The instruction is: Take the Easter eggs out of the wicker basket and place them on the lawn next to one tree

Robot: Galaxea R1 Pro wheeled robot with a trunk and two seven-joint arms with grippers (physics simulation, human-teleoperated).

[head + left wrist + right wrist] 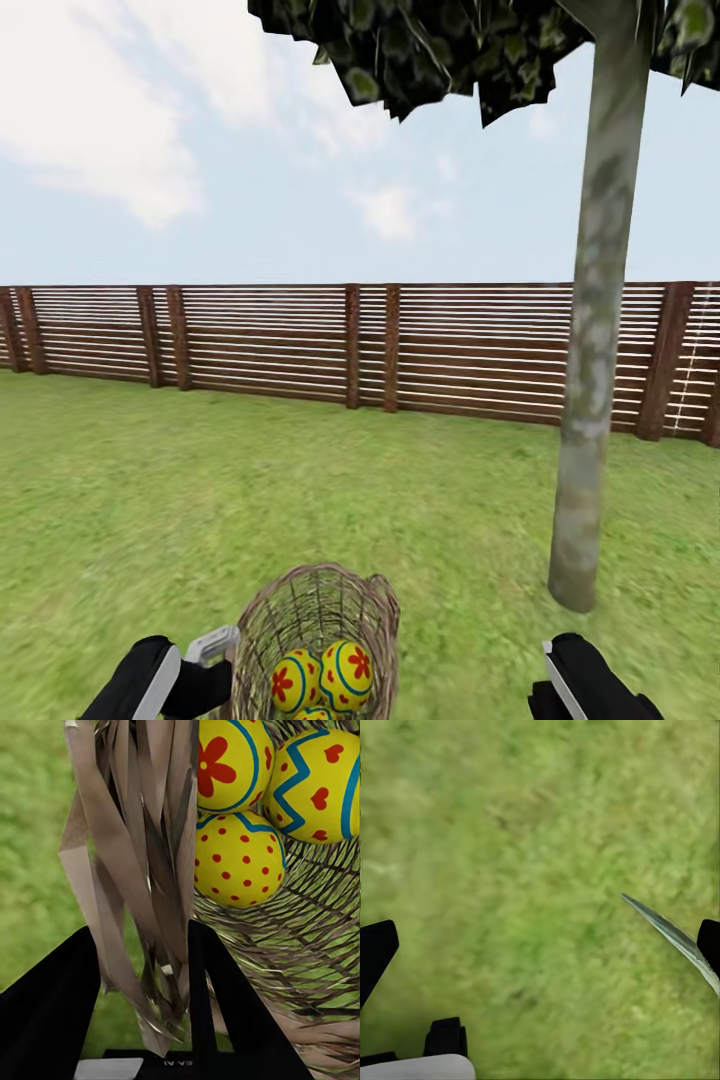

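From the head camera, the wicker basket [315, 640] is at six o'clock, held up in the left claw, eggs [322, 680] inside it — none taken out yet, I'd judge. The tree [595, 380] stands at about three o'clock, near the basket, fence [300, 345] behind.

At the left wrist, the left claw [142, 975] is clamped on the basket's woven rim, with all three painted eggs bunched just beyond.

At the right wrist, the right claw [540, 952] hangs over bare grass, fingers wide apart — holding nothing.
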